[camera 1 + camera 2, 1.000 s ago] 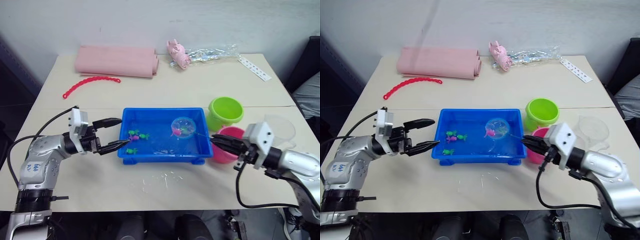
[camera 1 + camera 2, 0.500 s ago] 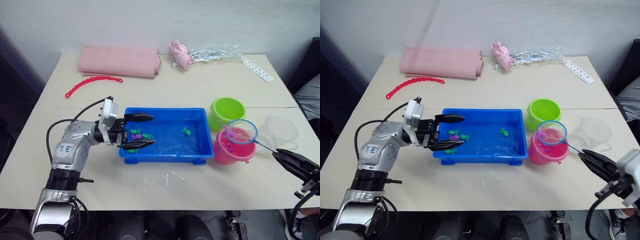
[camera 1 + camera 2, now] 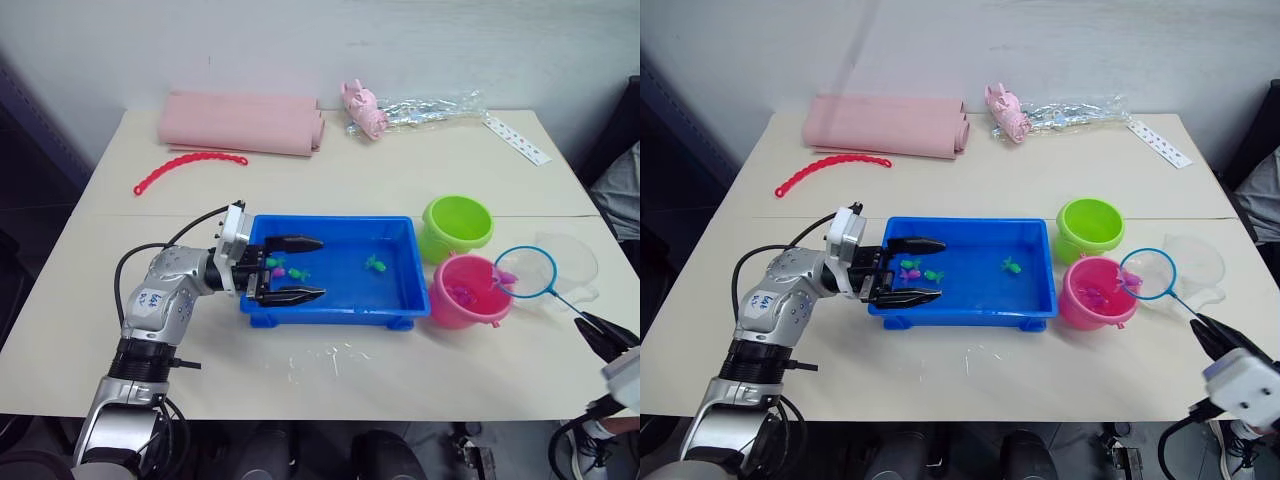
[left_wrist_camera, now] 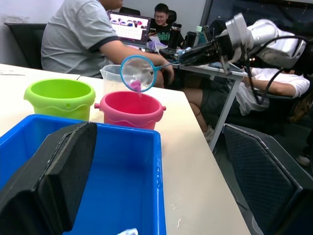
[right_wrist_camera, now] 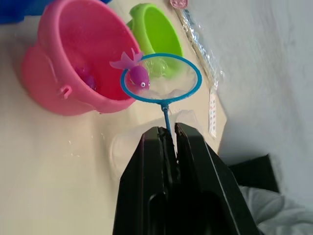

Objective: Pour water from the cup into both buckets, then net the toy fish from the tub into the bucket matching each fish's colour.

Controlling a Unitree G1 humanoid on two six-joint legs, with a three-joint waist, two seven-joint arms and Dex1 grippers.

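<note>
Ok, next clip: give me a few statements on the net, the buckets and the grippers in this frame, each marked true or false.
1. The right gripper is shut on the net's handle. True.
2. The net carries a green fish. False: the fish at its hoop is pink.
3. The net's hoop is beside the pink bucket, on the cup's side. True.
4. The left gripper is shut on a fish. False: its fingers are open over the near left end of the tub, holding nothing.
5. The green bucket lies tipped on its side. False: it stands upright behind the pink one.
</note>
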